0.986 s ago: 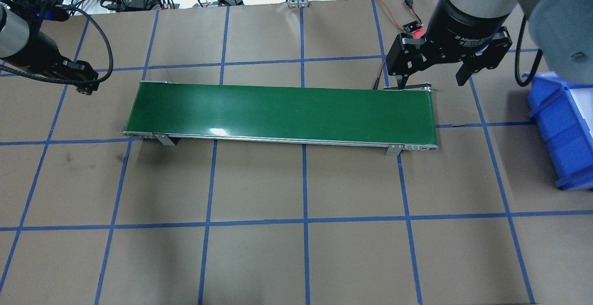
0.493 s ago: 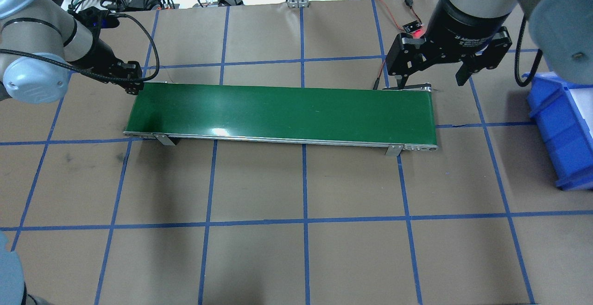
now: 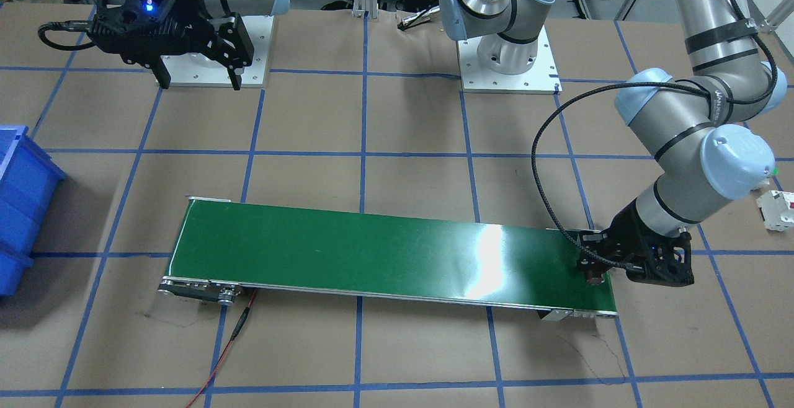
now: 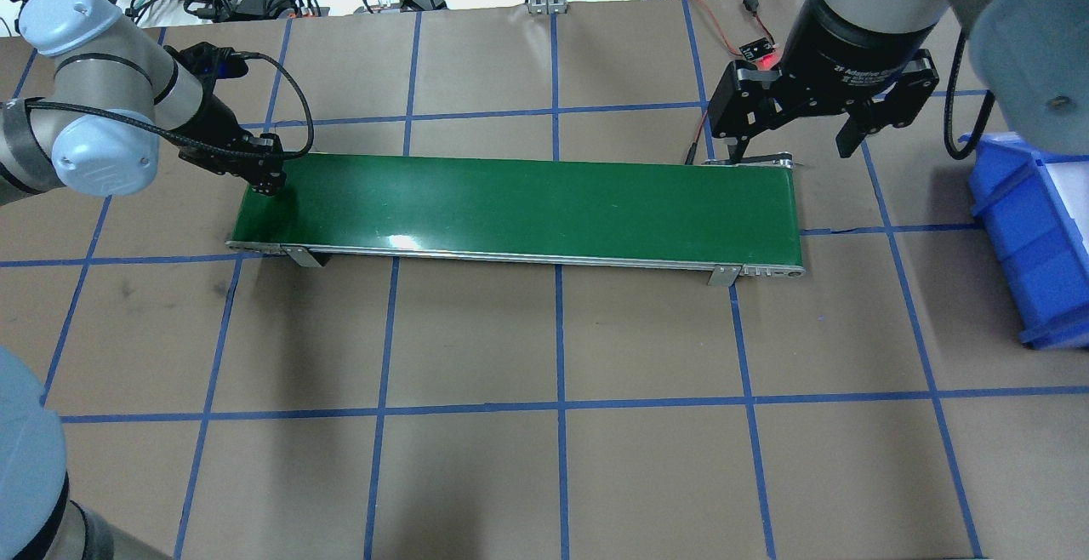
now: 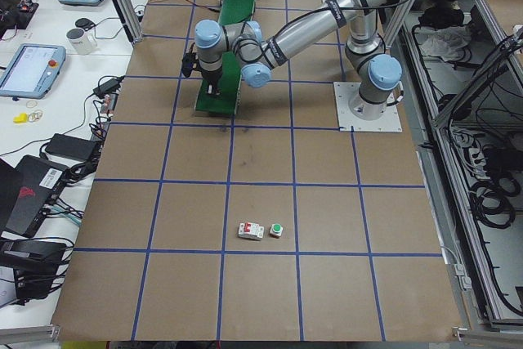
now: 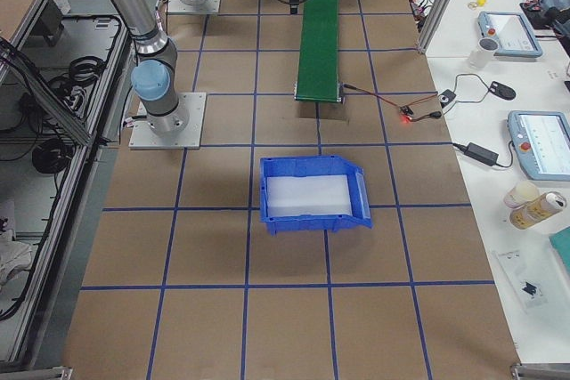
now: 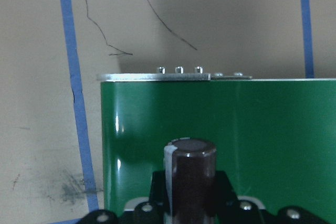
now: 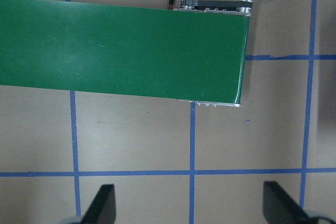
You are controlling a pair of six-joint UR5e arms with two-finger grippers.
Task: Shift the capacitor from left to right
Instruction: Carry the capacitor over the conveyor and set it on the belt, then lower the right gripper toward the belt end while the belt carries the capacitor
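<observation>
The capacitor [image 7: 190, 179] is a small dark cylinder with a greyish top, held upright in my left gripper [image 4: 270, 184], which is shut on it. It hangs over the left end of the green conveyor belt [image 4: 527, 207], close to the surface; I cannot tell whether it touches. In the front-facing view it is a dark stub [image 3: 595, 280] under the gripper [image 3: 593, 270]. My right gripper [image 4: 795, 150] is open and empty, high above the near edge of the belt's right end. Its fingers [image 8: 102, 205] frame the belt's right end [image 8: 121, 51] from above.
A blue bin [image 4: 1029, 237] stands on the table to the right of the belt, its white lining [image 6: 307, 195] showing. A white boxy part with a red mark [image 5: 250, 230] and a white part with a green cap [image 5: 276, 230] lie far off on the table's left. A red sensor wire [image 3: 232, 333] trails from the belt's right end.
My left arm has swung right from the table's left edge to over the belt's left end, carrying the capacitor. The right arm has not moved.
</observation>
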